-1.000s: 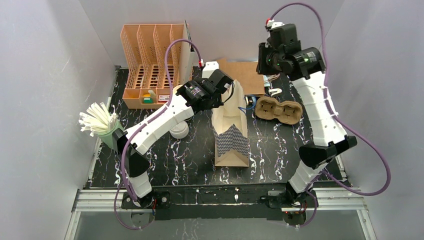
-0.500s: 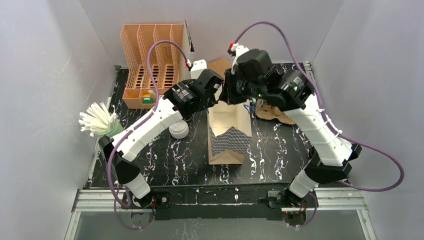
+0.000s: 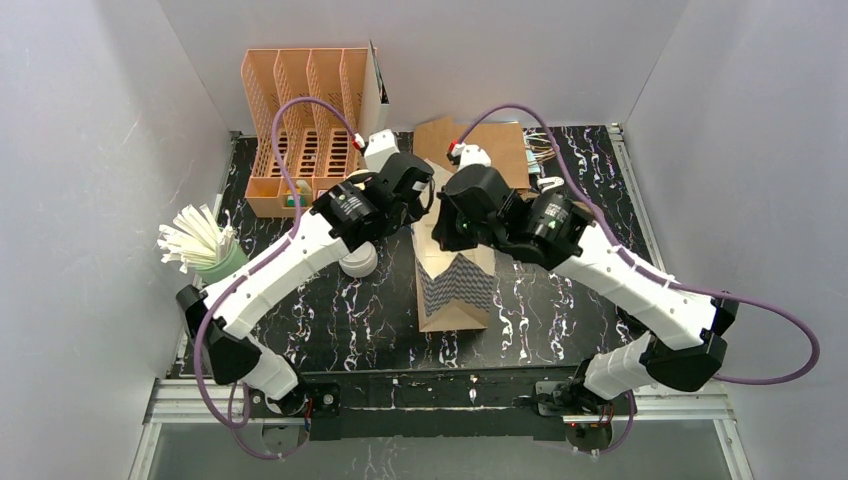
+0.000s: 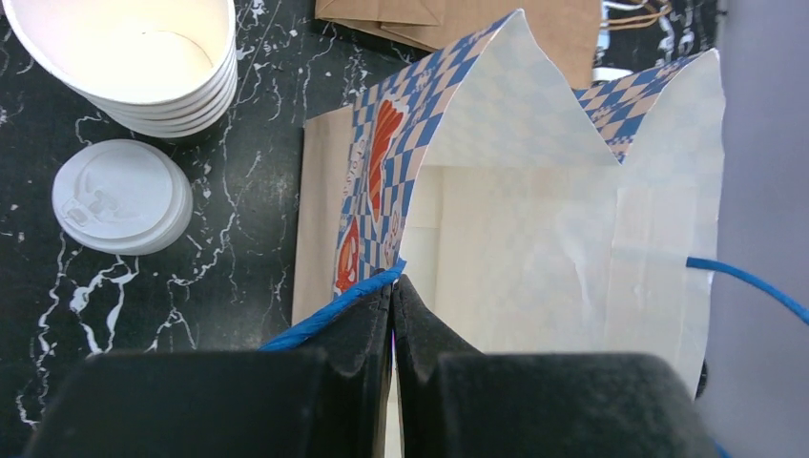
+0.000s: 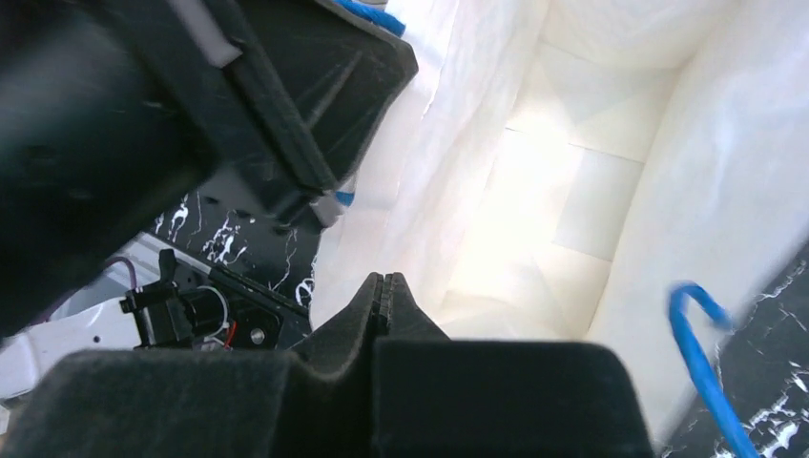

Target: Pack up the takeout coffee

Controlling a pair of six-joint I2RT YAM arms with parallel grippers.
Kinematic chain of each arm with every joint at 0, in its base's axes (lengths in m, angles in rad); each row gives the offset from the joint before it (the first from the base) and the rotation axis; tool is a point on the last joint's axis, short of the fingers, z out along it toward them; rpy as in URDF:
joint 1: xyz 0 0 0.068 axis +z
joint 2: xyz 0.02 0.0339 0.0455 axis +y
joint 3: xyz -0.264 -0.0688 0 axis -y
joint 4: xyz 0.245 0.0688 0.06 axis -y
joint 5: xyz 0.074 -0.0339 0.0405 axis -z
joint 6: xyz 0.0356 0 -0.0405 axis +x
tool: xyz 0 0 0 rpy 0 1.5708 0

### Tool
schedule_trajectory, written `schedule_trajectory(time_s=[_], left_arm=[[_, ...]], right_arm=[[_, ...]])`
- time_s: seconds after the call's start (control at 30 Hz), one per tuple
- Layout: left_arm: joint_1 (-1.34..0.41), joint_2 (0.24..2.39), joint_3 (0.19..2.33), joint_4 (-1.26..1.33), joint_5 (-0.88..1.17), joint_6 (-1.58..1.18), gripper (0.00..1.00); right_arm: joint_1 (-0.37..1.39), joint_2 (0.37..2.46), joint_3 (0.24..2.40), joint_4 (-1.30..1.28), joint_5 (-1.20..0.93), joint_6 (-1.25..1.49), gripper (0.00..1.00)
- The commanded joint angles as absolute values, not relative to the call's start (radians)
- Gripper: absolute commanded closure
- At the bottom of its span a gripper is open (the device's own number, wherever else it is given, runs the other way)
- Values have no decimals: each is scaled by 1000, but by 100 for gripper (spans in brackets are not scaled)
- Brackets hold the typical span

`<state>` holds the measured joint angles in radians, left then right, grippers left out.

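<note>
Paper bag is being held open, left gripper pinching its rim, right gripper pressed together, empty, over its mouth; cups, sitting at its 9 o'clock, probably need fetching next.

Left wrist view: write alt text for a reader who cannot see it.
The left gripper is shut on the near rim of an open, blue-checked paper bag, by its blue handle; the bag's white inside looks empty. To its left on the black table are a stack of white cups and a stack of white lids.
</note>
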<state>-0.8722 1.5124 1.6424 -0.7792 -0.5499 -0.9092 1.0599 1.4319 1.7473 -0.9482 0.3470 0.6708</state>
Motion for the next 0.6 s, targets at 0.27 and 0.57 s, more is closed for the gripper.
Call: schedule_trajectory(time_s=[0.27, 0.57], left_arm=[[-850, 1353, 1537, -687, -531, -975, 100], [-837, 1311, 1493, -672, -495, -985, 100]], right_arm=[[1061, 1415, 1530, -672, 440, 662, 99], [913, 1481, 1552, -727, 328, 615, 99]])
